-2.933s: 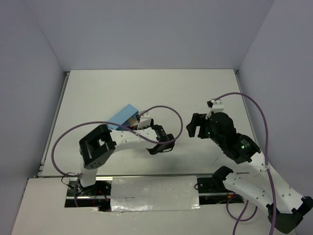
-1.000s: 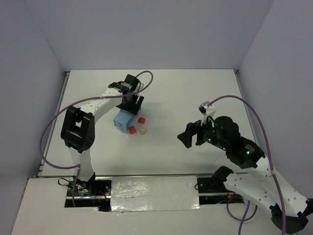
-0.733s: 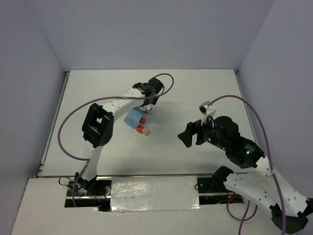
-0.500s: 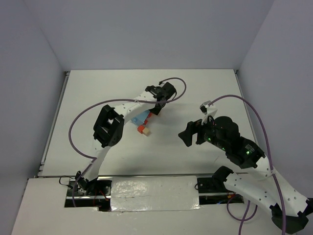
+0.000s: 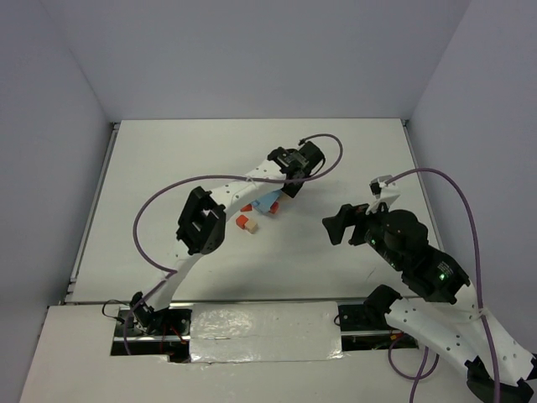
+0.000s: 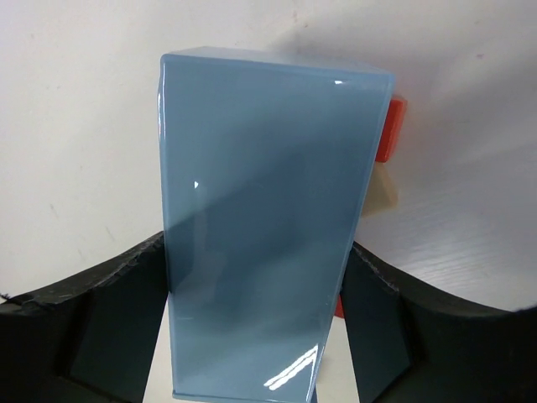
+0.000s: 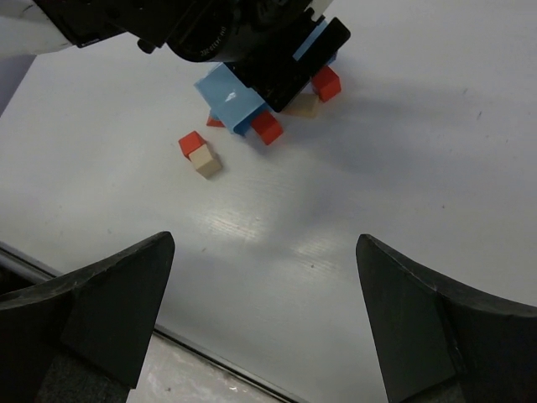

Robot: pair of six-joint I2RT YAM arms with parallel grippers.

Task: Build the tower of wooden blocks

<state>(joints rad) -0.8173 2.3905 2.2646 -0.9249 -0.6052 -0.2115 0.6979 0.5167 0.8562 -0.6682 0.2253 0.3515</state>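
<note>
Six wood blocks (image 7: pixel 268 128) show in the right wrist view: four red-orange and two pale tan. All look like small cubes as far as can be told, and each is far smaller than either gripper. They lie loose on the white table (image 5: pixel 168 168) about mid-table, a little left of centre.

One red cube (image 7: pixel 191 143) and one tan cube (image 7: pixel 205 161) touch each other and sit apart from the rest, on the near-left side of the group. The other four crowd around the tray. One red cube lies against its edge. A second red cube (image 7: pixel 326 83) lies just beside a tan one (image 7: pixel 304 105), both close under the left arm's fingers. The fourth red cube (image 7: pixel 214 122) is half hidden behind a corner of the tray.

There is one light-blue tray (image 7: pixel 226 94), a smooth, glossy rectangle held tilted over the blocks. Whether its low end touches the table cannot be told. The left wrist view shows only one flat face of it, so its inside is hidden.

The left gripper (image 6: pixel 256 248) clamps the tray across its width, with a finger against each long side and the jaws spread wide to take it. That arm reaches far and to the right across the table. The right gripper (image 7: pixel 264 243) hangs to the right of the blocks and well apart from them. Its fingers are spread wide with nothing between them, and they point toward the group.
</note>
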